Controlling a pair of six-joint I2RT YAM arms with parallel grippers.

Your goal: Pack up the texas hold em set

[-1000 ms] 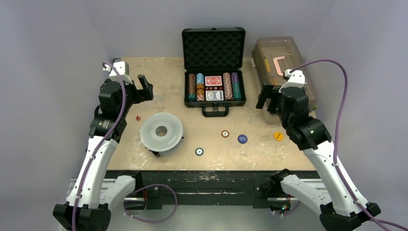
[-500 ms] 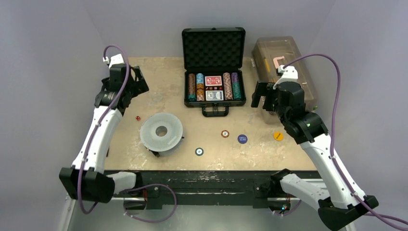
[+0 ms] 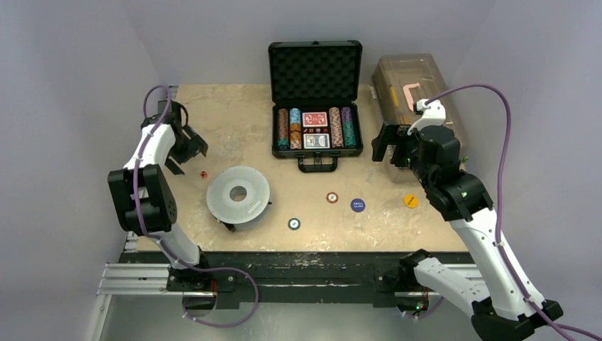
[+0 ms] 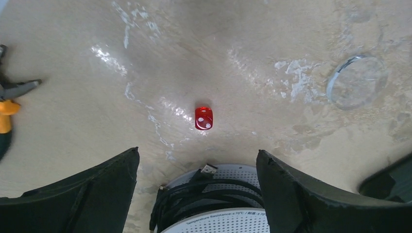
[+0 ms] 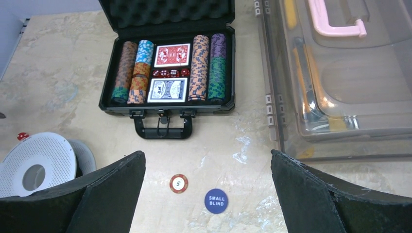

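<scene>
The texas hold em set's black briefcase lies open at the back centre, foam lid up, with rows of coloured chips, two card decks and red dice inside. Loose on the table are a red die, a red-and-white chip, a blue SMALL BLIND button, an orange button and a dark chip. My left gripper hangs open just beyond the die. My right gripper is open and empty, right of the case.
A grey-white perforated disc with a black cable wound under it sits at the front left, close to the die. A translucent brown toolbox with a pink handle stands at the back right.
My left arm has folded back to the left, and its gripper has moved left and nearer, to just beyond the red die. The right gripper has barely shifted.
</scene>
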